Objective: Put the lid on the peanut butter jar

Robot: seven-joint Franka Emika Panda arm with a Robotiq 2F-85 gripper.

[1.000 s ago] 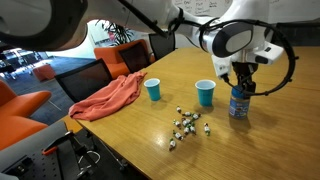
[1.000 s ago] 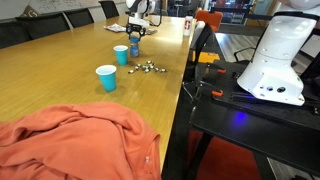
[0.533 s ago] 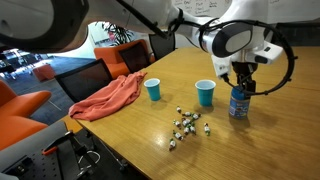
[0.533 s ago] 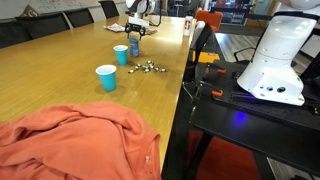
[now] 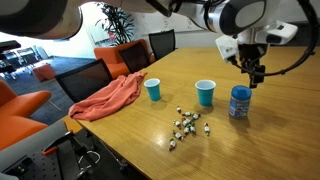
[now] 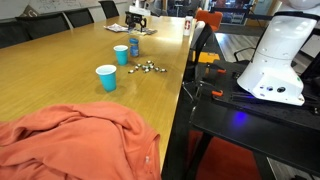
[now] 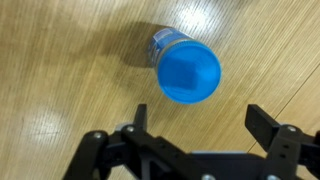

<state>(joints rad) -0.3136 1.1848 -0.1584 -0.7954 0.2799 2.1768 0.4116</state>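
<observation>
The peanut butter jar (image 5: 239, 103) stands on the wooden table with the bright blue lid (image 5: 240, 91) sitting on its top. In the wrist view I look down on the lid (image 7: 190, 71), which covers the jar (image 7: 165, 42). It also shows small and far off in an exterior view (image 6: 134, 45). My gripper (image 5: 254, 78) hangs above the jar, clear of it. Its fingers (image 7: 198, 118) are spread wide with nothing between them.
Two blue cups (image 5: 205, 93) (image 5: 153, 90) stand on the table, also seen in an exterior view (image 6: 106, 77) (image 6: 121, 54). Small scattered objects (image 5: 185, 126) lie in front of them. An orange-pink cloth (image 5: 108, 97) lies at the table's end. Chairs (image 5: 125, 58) line the far side.
My gripper has let go of the lid and risen from the jar's top to well above it. The lid stays on the jar.
</observation>
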